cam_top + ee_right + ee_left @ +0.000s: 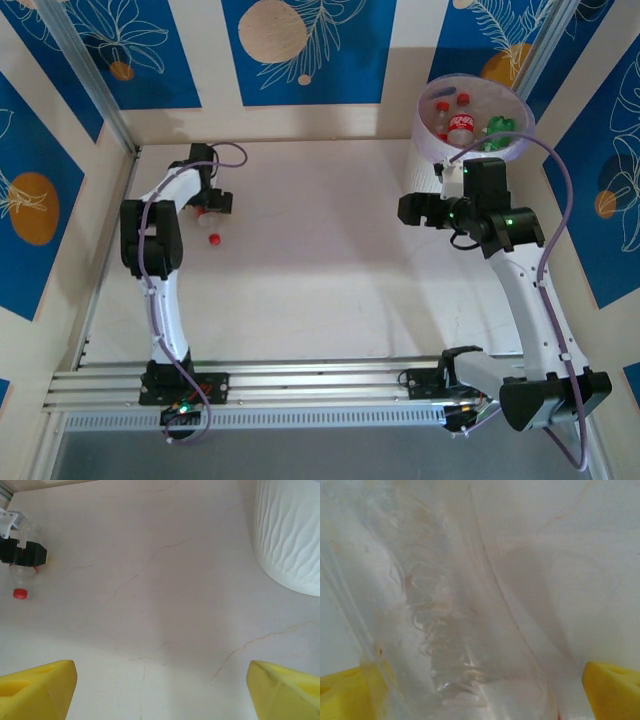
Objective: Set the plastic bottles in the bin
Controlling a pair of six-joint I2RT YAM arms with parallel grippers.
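Straddling a clear bottle (pixel 445 605), the left end effector (pixel 472 675) stands released, jaws wide.

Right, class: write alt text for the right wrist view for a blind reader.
The right gripper hangs open and empty over a pale veined table, its yellow fingertips wide apart. The white ribbed bin stands at upper right; far left, the left gripper is over a clear red-capped bottle.

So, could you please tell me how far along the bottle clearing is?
Done: red-capped bottles and a green bottle already lie in the bin. In hand: the left jaws stand open around a clear red-capped bottle lying on the table. Left: gripping it and carrying it to the bin. The right jaws are open and empty.
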